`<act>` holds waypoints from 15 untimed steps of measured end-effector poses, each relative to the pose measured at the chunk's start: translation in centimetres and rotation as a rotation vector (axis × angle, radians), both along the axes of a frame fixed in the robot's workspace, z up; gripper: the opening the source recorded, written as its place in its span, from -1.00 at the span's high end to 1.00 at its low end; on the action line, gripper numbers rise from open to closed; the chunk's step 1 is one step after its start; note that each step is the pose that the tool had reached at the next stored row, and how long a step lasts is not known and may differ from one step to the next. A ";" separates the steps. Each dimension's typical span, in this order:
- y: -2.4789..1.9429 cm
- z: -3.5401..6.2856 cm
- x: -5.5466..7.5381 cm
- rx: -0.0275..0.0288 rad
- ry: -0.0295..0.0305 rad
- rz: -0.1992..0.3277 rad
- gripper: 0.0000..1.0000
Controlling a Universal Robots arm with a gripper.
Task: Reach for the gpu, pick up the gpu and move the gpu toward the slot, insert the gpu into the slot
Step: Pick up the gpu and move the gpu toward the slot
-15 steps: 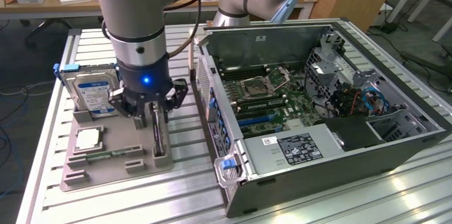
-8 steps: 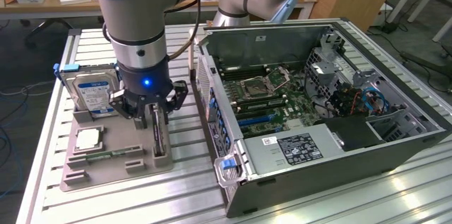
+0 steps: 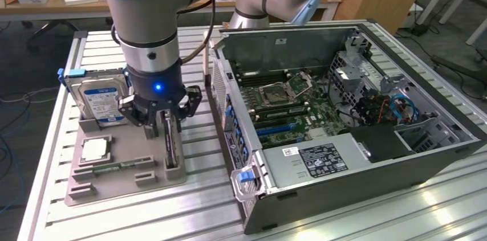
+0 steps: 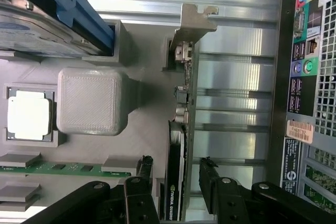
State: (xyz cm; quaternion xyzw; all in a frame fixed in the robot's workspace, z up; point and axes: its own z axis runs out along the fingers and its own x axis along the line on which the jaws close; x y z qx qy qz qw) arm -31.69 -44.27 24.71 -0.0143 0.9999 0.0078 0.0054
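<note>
The gripper (image 3: pixel 168 122) is seen spread wide, with one finger on each side of the gpu (image 3: pixel 170 151) and nothing pinched yet. In the wrist view the gpu (image 4: pixel 185 98) is seen edge-on, running away from the gripper (image 4: pixel 176 162) between the fingers (image 4: pixel 145 169). A gap is left on both flanks, and the silver bracket is at the card's far end. The card is stood on its long edge in the grey holder tray (image 3: pixel 114 187), directly beneath the gripper.

The step in hand is judged to be the end of the reach, just short of the pick-up. For the grasp, the pads are required to meet the card's two flat faces squarely. They should land on the black cooler rather than on the bare board, so the thin card is not tipped in its cradle.

The wrist is pointed straight down, and the forearm is held nearly vertical above it.

Just beside the gripper, on the side away from the case, a hard drive (image 3: pixel 101 96) is stood in the same tray. The slot (image 3: pixel 276 129) is taken to be one of the long strips on the motherboard inside the open computer case (image 3: pixel 357 167), well apart from the gripper.
</note>
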 end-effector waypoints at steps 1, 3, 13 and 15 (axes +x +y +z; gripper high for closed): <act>0.05 -0.09 0.0 0.0001 -0.0001 0.000 0.03; 0.08 -0.34 0.0 0.0000 0.0000 0.000 0.03; 0.10 -1.55 0.0 0.0001 0.0001 0.000 0.03; 0.10 -1.78 0.0 0.0000 0.0001 0.000 0.03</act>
